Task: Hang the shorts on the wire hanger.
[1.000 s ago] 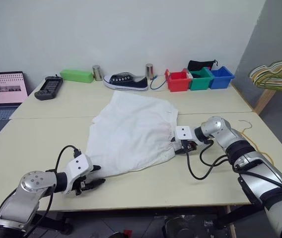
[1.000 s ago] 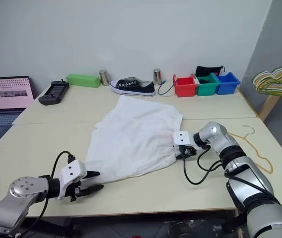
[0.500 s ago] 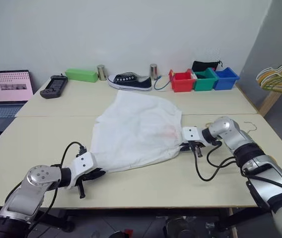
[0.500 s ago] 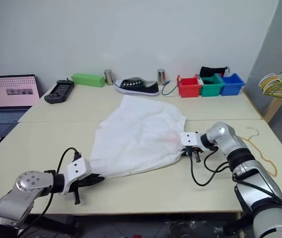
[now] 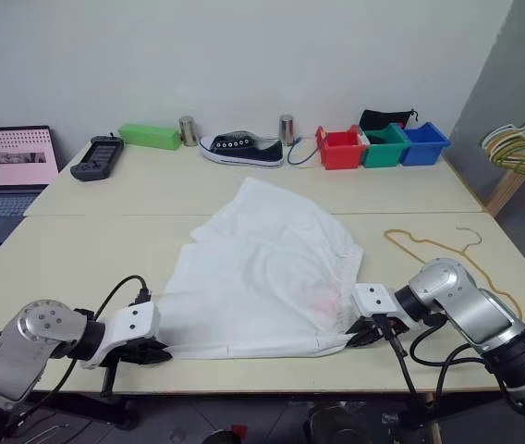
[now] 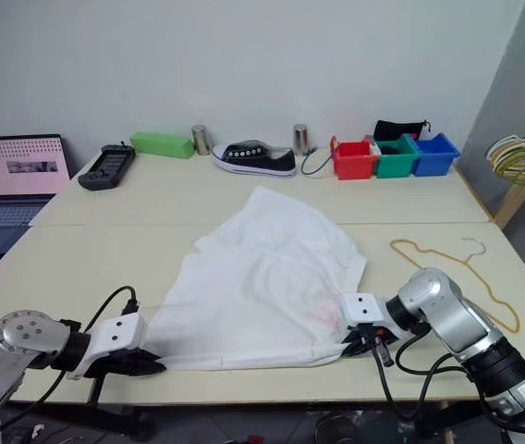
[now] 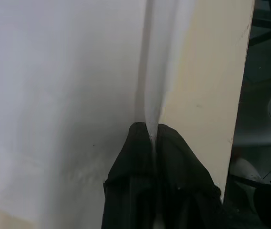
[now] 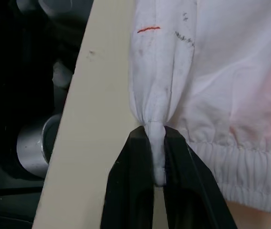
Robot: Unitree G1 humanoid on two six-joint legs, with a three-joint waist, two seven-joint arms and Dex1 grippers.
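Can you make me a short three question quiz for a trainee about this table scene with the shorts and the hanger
1. True or false: both grippers are pinching the shorts.
2. Where does the wire hanger lie: A) on the shorts, B) on the table beside the right arm, apart from the shorts, C) in the red bin?
3. Which edge of the table are the pinched corners nearest?

Key: 1 true: left gripper, right gripper. 2 B. 3 The near edge, by the robot.
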